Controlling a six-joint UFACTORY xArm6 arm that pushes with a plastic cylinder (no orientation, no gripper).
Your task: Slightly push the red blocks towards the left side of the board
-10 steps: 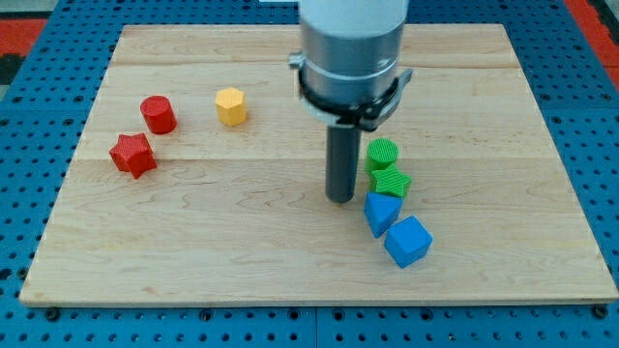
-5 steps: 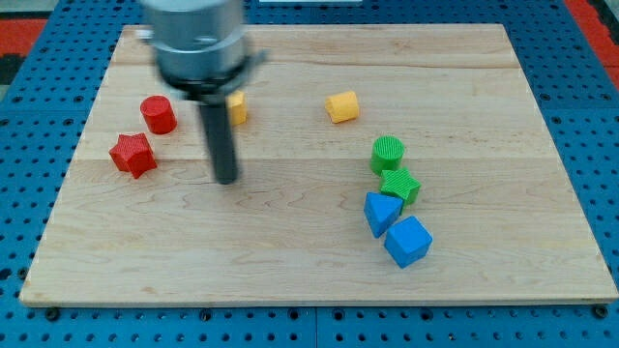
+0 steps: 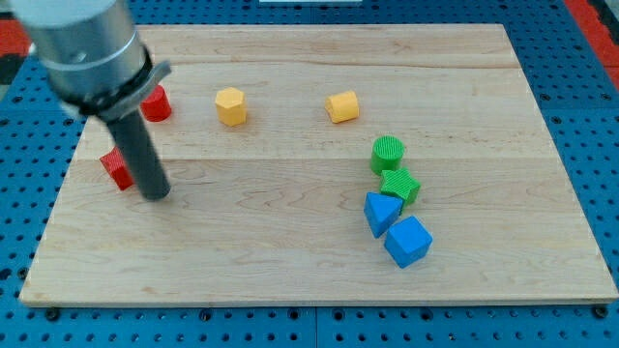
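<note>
A red star-shaped block (image 3: 117,168) lies near the board's left edge, partly hidden behind my rod. A red cylinder (image 3: 158,102) sits above it, partly hidden by the arm's body. My tip (image 3: 156,193) touches the board just to the right of and slightly below the red star, right beside it.
A yellow hexagonal block (image 3: 230,105) and a yellow block (image 3: 342,106) lie in the upper middle. A green cylinder (image 3: 387,153), a green star (image 3: 399,186), a blue triangular block (image 3: 380,212) and a blue cube (image 3: 407,241) cluster at the right. The wooden board (image 3: 290,261) ends near the red blocks at the left.
My rod has swept from the board's right-centre to the left, now beside the red star. The red star has shifted slightly left and down. The second yellow block became visible.
</note>
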